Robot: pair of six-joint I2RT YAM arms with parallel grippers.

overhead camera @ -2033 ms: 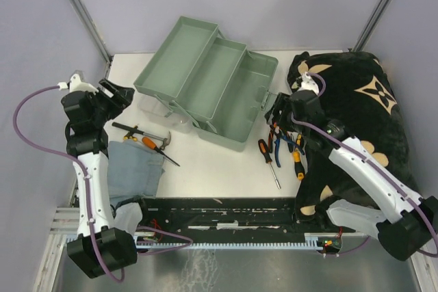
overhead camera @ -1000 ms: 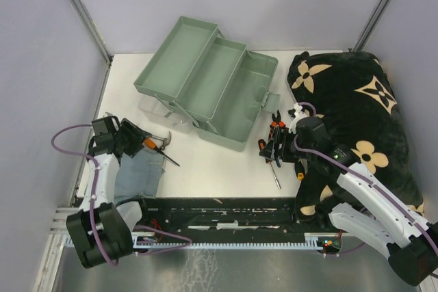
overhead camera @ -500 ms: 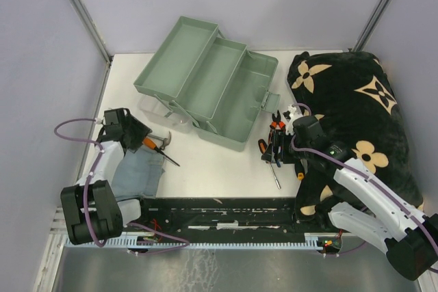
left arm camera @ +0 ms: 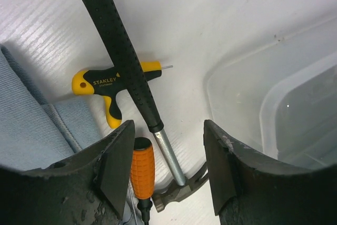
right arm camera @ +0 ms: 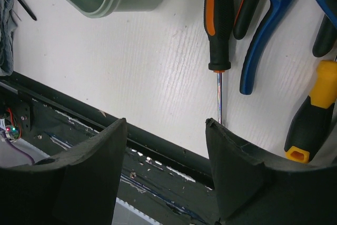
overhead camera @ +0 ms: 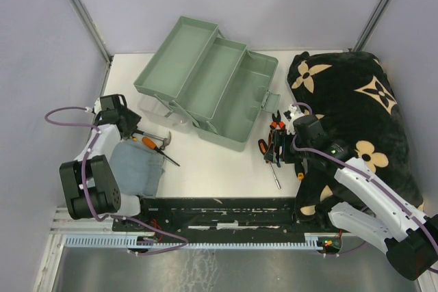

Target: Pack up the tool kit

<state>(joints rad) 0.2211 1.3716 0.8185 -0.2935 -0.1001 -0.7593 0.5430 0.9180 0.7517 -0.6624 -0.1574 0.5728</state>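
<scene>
With left fingers (left arm camera: 122, 154) spread empty over the hammer (left arm camera: 122, 52), right fingers (right arm camera: 231, 162) released too, liable to pinch the orange screwdriver (left arm camera: 142, 166) lying at 9 o'clock of its shaft.

We record the toolbox (overhead camera: 209, 90) standing open at the far middle of the table (overhead camera: 219, 169), its two trays folded out in steps toward the far left. The left gripper (overhead camera: 127, 125) sits low at the table's left edge, over the handle end of the hammer (overhead camera: 166, 140); an orange-handled screwdriver (overhead camera: 149, 143) lies beside the hammer, both at the far edge of the grey-blue cloth (overhead camera: 137, 167). The right gripper (overhead camera: 276, 146) hangs over the tools between toolbox and black blanket (overhead camera: 356, 121): pliers (overhead camera: 276, 125) and an orange-and-black screwdriver (overhead camera: 264, 148). Jaw spacing is not readable from above.
</scene>
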